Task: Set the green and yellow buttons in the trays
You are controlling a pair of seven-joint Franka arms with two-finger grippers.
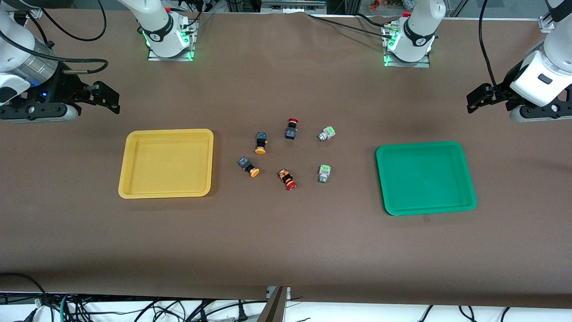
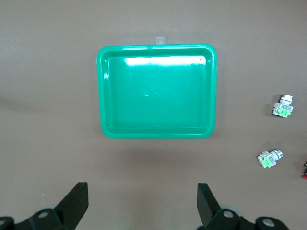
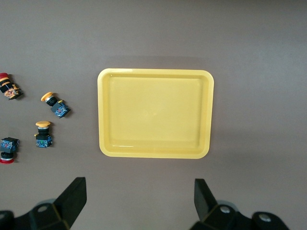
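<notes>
The yellow tray (image 1: 127,165) lies toward the right arm's end and the green tray (image 1: 382,179) toward the left arm's end; both are empty. Between them lie two yellow buttons (image 1: 261,143) (image 1: 249,166) and two green buttons (image 1: 326,133) (image 1: 324,173). My left gripper (image 1: 474,102) is open and empty over bare table beside the green tray (image 2: 103,96); its wrist view shows both green buttons (image 2: 283,106) (image 2: 268,158). My right gripper (image 1: 109,99) is open and empty over bare table beside the yellow tray (image 3: 102,115); its wrist view shows both yellow buttons (image 3: 54,104) (image 3: 43,134).
Two red-capped buttons (image 1: 292,128) (image 1: 287,178) lie among the others, one farther from the front camera and one nearer. They also show in the right wrist view (image 3: 9,89) (image 3: 7,149). Brown cloth covers the table. The arm bases stand along the back edge.
</notes>
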